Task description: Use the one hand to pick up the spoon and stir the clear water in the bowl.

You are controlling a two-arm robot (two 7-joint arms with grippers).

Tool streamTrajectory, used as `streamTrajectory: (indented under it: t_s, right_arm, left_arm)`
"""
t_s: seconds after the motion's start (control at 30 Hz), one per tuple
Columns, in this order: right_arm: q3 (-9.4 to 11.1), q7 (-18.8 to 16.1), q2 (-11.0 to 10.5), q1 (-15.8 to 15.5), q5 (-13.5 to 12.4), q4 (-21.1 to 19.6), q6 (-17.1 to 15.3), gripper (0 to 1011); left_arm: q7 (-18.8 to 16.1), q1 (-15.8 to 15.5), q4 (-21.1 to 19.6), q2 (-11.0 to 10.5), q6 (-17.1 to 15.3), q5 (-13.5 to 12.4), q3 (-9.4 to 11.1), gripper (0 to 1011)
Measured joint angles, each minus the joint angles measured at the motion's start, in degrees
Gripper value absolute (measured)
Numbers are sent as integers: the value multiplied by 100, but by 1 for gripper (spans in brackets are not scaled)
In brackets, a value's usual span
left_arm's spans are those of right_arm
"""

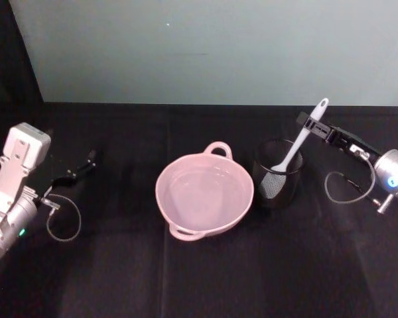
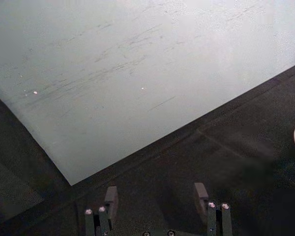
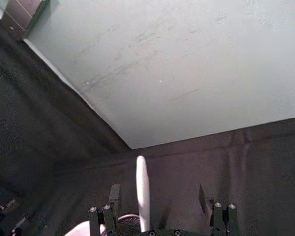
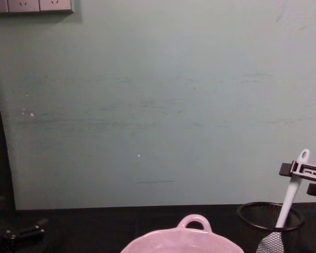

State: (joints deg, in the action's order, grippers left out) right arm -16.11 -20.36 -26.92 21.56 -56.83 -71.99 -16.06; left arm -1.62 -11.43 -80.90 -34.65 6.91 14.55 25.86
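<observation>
The white spoon [image 1: 298,142] stands blade-down in a black wire-mesh cup [image 1: 277,177], its handle leaning up and to the right. My right gripper [image 1: 310,122] is open and straddles the upper handle. In the right wrist view the spoon [image 3: 142,194] rises between the spread fingers [image 3: 114,192], nearer one finger, and the gripper [image 3: 158,191] is not closed on it. The chest view shows that gripper [image 4: 304,170] at the spoon [image 4: 291,197] near its tip. The pale pink bowl [image 1: 186,173] sits mid-table, left of the cup, with clear water in it. My left gripper [image 1: 87,161] rests open at the far left.
The mesh cup [image 4: 270,220] stands close beside the bowl [image 4: 187,240] on its right. A black cloth [image 1: 119,278] covers the table up to a pale green wall [image 1: 219,46]. The left gripper [image 2: 156,191] faces that wall over bare cloth.
</observation>
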Motion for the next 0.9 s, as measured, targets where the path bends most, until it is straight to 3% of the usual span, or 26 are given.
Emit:
streamTrajectory:
  t_s: [0.43, 0.9]
  right_arm:
    - [-47, -73, 12, 45, -39, 51, 54, 980]
    - [-40, -57, 14, 48, -32, 52, 43, 594]
  left_arm:
    - [0, 0, 0, 0, 0, 0, 0, 1011]
    - [0, 0, 0, 0, 0, 0, 0, 1011]
